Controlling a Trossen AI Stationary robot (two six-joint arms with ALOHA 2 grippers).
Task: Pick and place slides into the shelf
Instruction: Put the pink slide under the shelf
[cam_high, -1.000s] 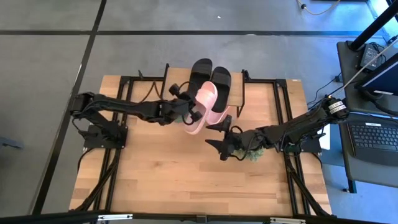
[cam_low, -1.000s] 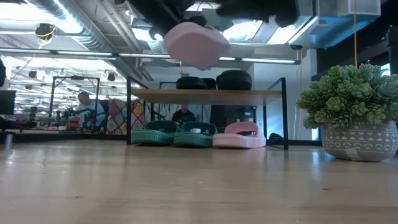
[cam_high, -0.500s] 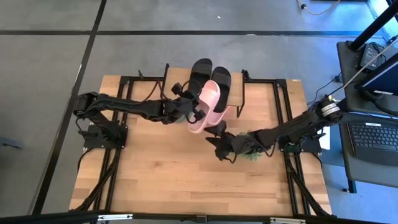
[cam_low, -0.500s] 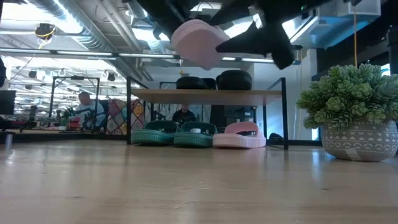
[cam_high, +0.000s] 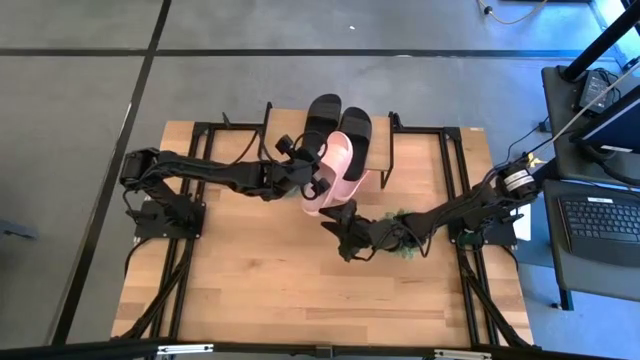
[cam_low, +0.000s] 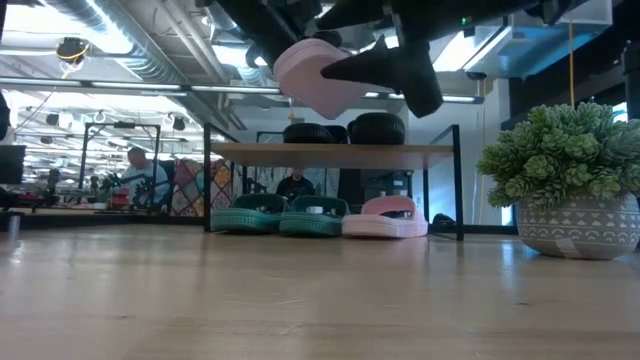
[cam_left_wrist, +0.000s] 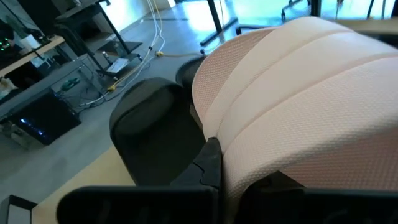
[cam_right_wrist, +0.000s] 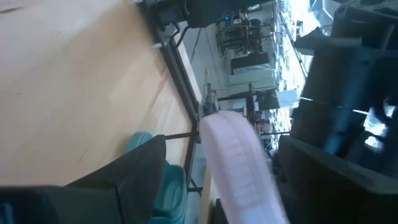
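My left gripper (cam_high: 316, 178) holds one pink slide (cam_high: 338, 168) in the air near the front of the shelf (cam_high: 383, 150); in the low view the slide (cam_low: 315, 75) hangs above the shelf top (cam_low: 335, 153). The black pair (cam_high: 340, 120) rests on the plank. Under it, on the table, stand the green pair (cam_low: 285, 215) and the other pink slide (cam_low: 385, 218). My right gripper (cam_high: 338, 232) is open just on the near side of the held slide's near end; in its wrist view the slide (cam_right_wrist: 239, 165) shows between its fingers. My left gripper is shut on the pink slide's left side, about midway along (cam_high: 325, 175), coming level from the table's left. One dark finger (cam_left_wrist: 155, 137) lies against the ribbed pink surface (cam_left_wrist: 249, 124). The slide is lifted clear. Whether my right gripper touches the slide I cannot tell.
A spiky green plant in a patterned pot (cam_low: 565, 185) stands on the table's right part, partly under my right arm (cam_high: 450, 212). Bare wood (cam_high: 270, 290) lies toward the near edge. People and desks show in the room beyond the shelf.
My right gripper has moved toward the table's left, closing in on the held pink slide's near end; in the low view it has come into the picture beside the slide. The left gripper has kept its hold, with the slide staying aloft.
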